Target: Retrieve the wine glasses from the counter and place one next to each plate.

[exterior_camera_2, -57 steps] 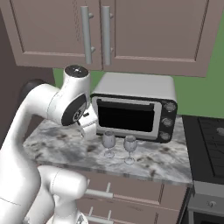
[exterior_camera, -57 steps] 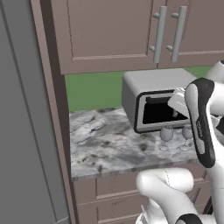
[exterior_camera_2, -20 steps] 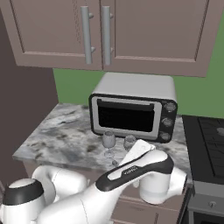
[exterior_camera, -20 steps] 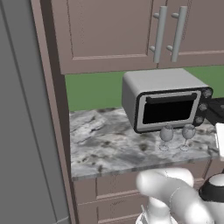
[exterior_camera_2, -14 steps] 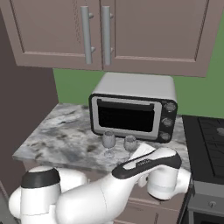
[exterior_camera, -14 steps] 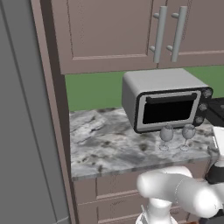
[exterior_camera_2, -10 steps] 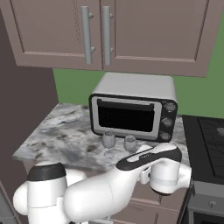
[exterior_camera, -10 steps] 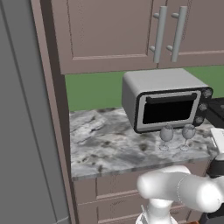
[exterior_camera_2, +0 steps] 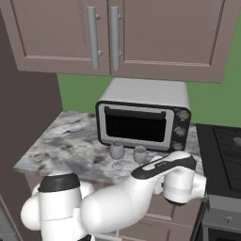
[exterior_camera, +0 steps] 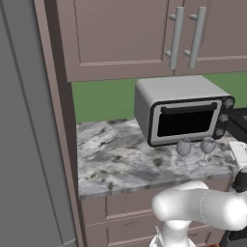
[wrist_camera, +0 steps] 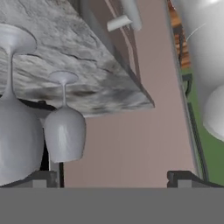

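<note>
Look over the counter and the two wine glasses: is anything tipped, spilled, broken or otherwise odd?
Nothing stands out. Both wine glasses stand upright, side by side and apart, on the counter in front of the toaster oven. They appear upside down in the hand view because that camera is rolled over.

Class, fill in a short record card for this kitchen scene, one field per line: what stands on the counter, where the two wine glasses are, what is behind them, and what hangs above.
surface: counter, marbled stone over drawers
wine glasses: left glass and right glass, upright, side by side near the front edge, apart
behind glasses: toaster oven, door closed
above: wall cabinets, doors closed
gripper state: fingertips at the hand view's bottom corners, wide apart, nothing between them
</note>
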### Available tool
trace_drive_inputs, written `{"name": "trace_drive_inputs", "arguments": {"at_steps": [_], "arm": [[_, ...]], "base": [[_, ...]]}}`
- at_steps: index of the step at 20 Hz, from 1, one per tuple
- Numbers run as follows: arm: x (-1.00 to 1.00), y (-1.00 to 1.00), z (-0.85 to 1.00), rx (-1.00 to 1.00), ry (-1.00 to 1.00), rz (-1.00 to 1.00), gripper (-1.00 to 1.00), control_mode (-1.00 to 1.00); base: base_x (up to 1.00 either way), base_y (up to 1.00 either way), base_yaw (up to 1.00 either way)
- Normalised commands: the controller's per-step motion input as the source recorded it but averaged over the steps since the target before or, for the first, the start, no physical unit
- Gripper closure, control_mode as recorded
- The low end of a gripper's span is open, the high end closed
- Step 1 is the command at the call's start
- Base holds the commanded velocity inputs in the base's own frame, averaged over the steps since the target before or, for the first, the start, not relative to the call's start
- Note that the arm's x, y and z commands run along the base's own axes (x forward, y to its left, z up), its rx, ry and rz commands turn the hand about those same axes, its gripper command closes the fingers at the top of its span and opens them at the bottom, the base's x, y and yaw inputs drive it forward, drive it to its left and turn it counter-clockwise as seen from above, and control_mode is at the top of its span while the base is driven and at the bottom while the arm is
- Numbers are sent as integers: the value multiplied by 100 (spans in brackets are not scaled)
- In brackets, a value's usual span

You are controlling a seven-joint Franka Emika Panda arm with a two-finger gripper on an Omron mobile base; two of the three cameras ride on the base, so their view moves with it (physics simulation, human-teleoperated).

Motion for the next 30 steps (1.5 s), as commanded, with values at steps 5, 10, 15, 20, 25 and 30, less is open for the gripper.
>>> {"name": "trace_drive_inputs", "arguments": {"at_steps": [5,10,15,20,25,30], "arm": [[28,0,-25,0,-5,-8,-100,-100],[34,-1,-18,0,0,-10,-100,-100],[27,-5,-14,0,5,-9,-100,-100],[12,0,-22,0,11,-5,-100,-100],[10,0,-26,0,12,-5,-100,-100],[11,0,-24,0,6,-4,-100,-100]], "base": [[0,0,0],[0,0,0],[0,0,0],[0,0,0],[0,0,0],[0,0,0]]}}
